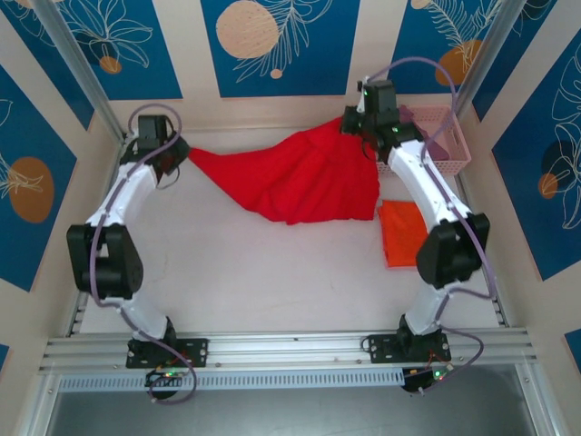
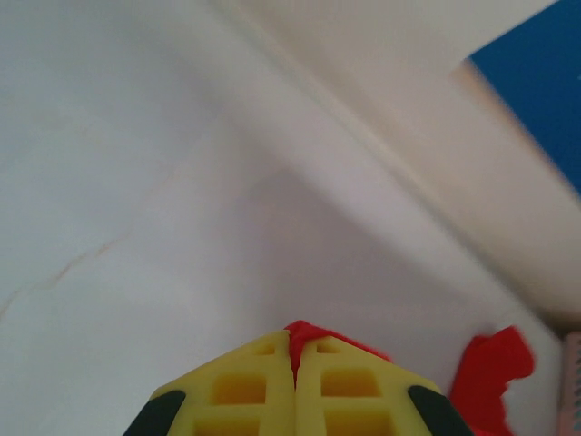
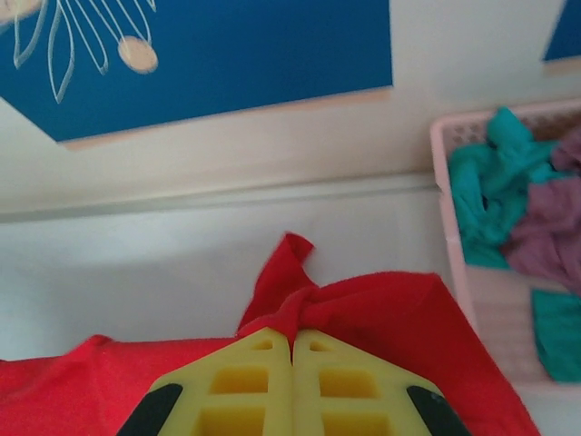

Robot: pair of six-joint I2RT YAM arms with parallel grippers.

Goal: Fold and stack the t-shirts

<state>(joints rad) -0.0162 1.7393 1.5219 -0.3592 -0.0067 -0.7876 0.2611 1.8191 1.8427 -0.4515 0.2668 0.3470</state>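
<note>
The task stands at an early-to-middle stage, with the second garment in hand. The orange t-shirt (image 1: 399,232) lies flat as a compact rectangle on the table (image 1: 254,282), just beside the right arm's forearm; it is judged to be folded and to form the base of the stack. The red t-shirt (image 1: 300,177) is unfolded and spans the far side of the table between the two arms. The left gripper (image 2: 292,350) is closed, with a red edge pinched between its yellow fingers, at the far left. The right gripper (image 3: 292,338) is likewise clamped on a bunched red corner, at the far right next to the pink basket (image 3: 452,227). The cloth sags and wrinkles between the two holds, so no fold is judged to be made in it yet. The teal t-shirt (image 3: 486,182) and the mauve t-shirt (image 3: 545,227) lie crumpled in the basket, unfolded. Left to do: spread, fold and stack the red one, then process the two basket items.
</note>
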